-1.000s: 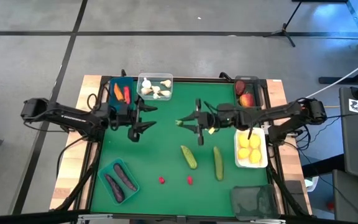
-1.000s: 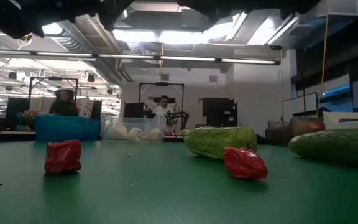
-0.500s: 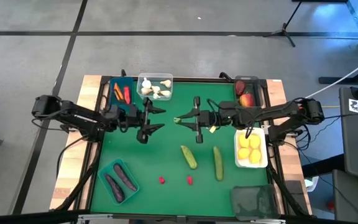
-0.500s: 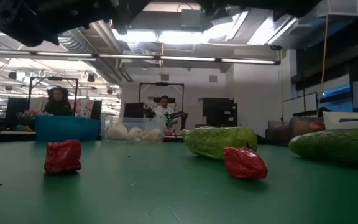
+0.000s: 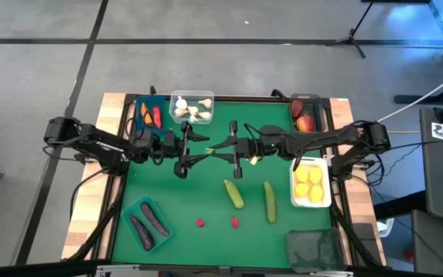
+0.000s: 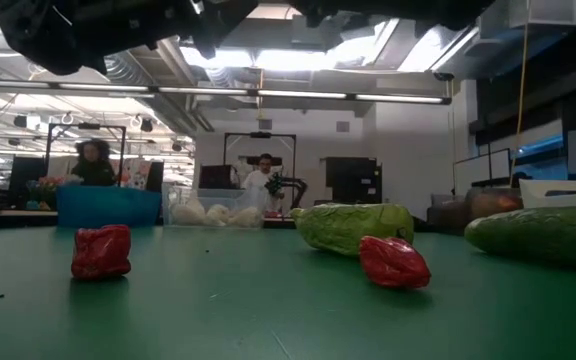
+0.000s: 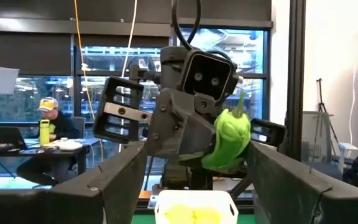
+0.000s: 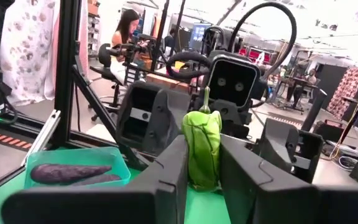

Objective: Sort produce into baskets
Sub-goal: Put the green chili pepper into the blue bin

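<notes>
Above the green table (image 5: 206,200), we see the right gripper (image 5: 223,148), clamped on a green pepper (image 8: 202,146), now meeting the wide-spread left gripper (image 5: 193,148) directly opposite, indicating a handover.

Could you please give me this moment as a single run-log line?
right gripper: shut on green pepper, mid-table, raised | left gripper: open, facing it | phase: likely handover | loose: two cucumbers, two red pieces

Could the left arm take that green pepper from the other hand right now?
Probably yes: the left hand is open, facing the green pepper gripped by the right hand, with nothing between them.
</notes>
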Action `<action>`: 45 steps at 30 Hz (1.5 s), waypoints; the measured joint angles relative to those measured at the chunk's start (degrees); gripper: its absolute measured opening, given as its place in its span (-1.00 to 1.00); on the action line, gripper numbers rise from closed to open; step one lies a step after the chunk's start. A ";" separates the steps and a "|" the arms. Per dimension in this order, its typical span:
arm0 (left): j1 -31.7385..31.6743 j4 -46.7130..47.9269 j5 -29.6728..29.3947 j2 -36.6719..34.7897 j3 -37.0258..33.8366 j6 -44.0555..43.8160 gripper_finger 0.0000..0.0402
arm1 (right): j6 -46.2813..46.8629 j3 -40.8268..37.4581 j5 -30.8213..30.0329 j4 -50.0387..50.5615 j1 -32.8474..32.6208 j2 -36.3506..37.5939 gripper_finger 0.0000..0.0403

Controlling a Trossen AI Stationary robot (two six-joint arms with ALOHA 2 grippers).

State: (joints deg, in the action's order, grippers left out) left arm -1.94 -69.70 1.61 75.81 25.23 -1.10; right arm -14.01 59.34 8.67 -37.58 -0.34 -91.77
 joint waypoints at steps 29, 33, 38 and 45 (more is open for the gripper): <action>1.73 0.42 2.88 0.00 -0.07 3.83 0.17 | -0.05 0.37 -0.02 1.76 0.00 -1.25 -0.61; 1.93 -0.01 2.59 0.00 -0.07 4.18 0.02 | -0.07 0.37 -0.02 1.87 0.00 -1.23 -0.61; 1.93 -0.47 2.38 0.00 -0.07 4.20 -0.11 | -0.05 0.37 -0.10 2.61 0.00 -1.23 -0.61; 1.93 -0.43 2.31 0.00 -0.07 4.17 -0.23 | -0.05 0.37 -0.13 2.60 0.00 -1.20 -0.61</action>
State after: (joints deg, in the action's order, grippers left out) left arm -0.01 -70.13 3.92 75.81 25.17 3.07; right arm -14.06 59.70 8.54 -34.98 -0.34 -92.97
